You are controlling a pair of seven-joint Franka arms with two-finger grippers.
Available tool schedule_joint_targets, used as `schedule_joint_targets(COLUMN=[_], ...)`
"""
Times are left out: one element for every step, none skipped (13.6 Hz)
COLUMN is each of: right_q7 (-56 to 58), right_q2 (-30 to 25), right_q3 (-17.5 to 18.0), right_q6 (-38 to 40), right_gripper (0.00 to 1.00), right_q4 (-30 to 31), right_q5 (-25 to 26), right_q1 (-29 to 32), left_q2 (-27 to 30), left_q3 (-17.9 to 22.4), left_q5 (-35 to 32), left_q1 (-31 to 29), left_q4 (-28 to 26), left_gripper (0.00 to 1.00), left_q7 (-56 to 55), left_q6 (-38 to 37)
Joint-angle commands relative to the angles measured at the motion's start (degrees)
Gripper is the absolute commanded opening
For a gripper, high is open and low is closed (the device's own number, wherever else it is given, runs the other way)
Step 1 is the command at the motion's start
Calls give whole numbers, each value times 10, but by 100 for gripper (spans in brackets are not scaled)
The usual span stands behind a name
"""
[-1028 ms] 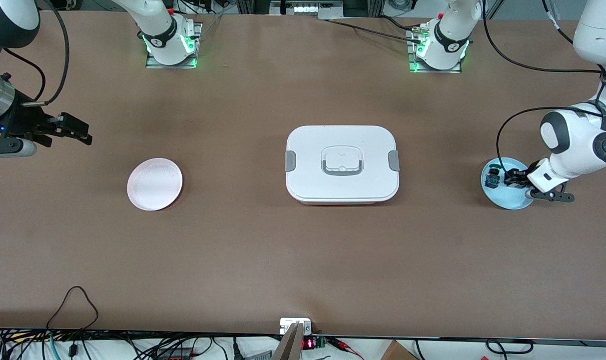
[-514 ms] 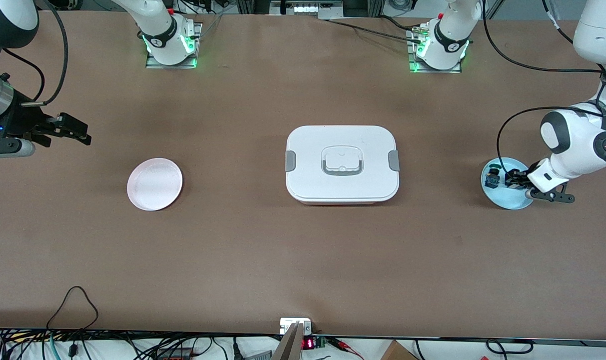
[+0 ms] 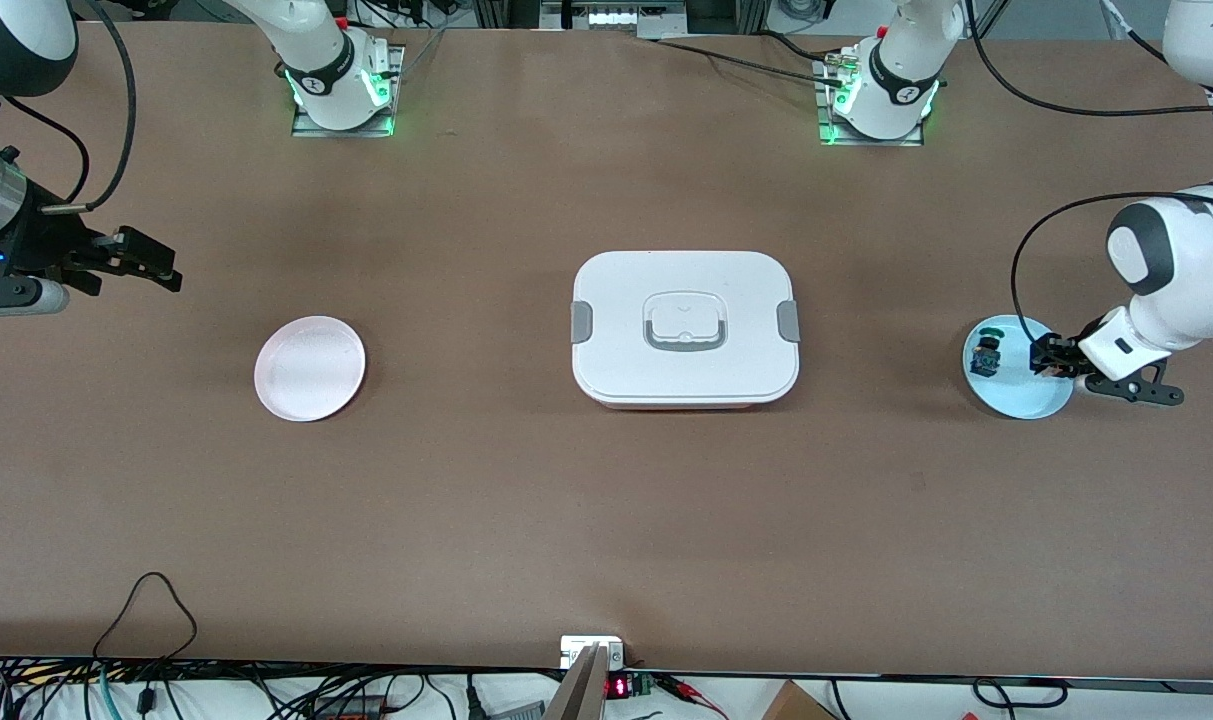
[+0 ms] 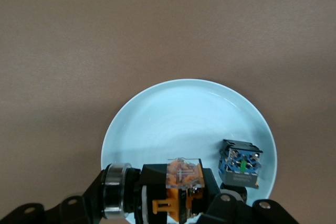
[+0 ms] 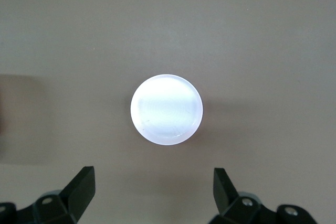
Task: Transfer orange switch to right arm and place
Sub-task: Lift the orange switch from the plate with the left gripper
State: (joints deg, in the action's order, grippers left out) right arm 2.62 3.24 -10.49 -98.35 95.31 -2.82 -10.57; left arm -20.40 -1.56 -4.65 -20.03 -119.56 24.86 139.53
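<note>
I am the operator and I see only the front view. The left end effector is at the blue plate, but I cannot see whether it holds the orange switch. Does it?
Observer: Yes. The left wrist view shows the left end effector shut on the orange switch, over the blue plate.
Operator: Does it touch the other switch?
Observer: No. The green-blue switch sits on the plate beside it, apart.
Operator: Is the right end effector ready?
Observer: The right end effector waits open, and its wrist view frames the pale plate.
</note>
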Motion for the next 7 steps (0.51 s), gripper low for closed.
schedule_joint_targets(right_q7=[4, 4, 4, 4, 3, 3, 3], right_q2=[0, 0, 0, 0, 0, 0, 0], right_q3=[3, 3, 3, 4, 4, 4, 4], right_q6=[0, 1, 0, 0, -2, -4, -4], right_gripper=[100, 100, 100, 100, 100, 100, 100], right_q4=[-6, -6, -6, -6, -6, -6, -6], right_q5=[2, 2, 2, 3, 10, 15, 16], right_q1=[5, 5, 5, 5, 4, 2, 2], left_q2=[41, 47, 47, 46, 42, 39, 36], left_q3=[2, 1, -1, -5, -16, -16, -16], left_q5=[12, 12, 13, 15, 25, 32, 32], left_q1=[10, 11, 11, 11, 9, 9, 10], left_q4=[-5, 6, 26, 47, 74, 99, 115], left_gripper=[0, 0, 0, 0, 0, 0, 0], left_q7=[18, 18, 18, 18, 18, 19, 19], left_q6=[-41, -67, -102, -135, -174, -208, -224])
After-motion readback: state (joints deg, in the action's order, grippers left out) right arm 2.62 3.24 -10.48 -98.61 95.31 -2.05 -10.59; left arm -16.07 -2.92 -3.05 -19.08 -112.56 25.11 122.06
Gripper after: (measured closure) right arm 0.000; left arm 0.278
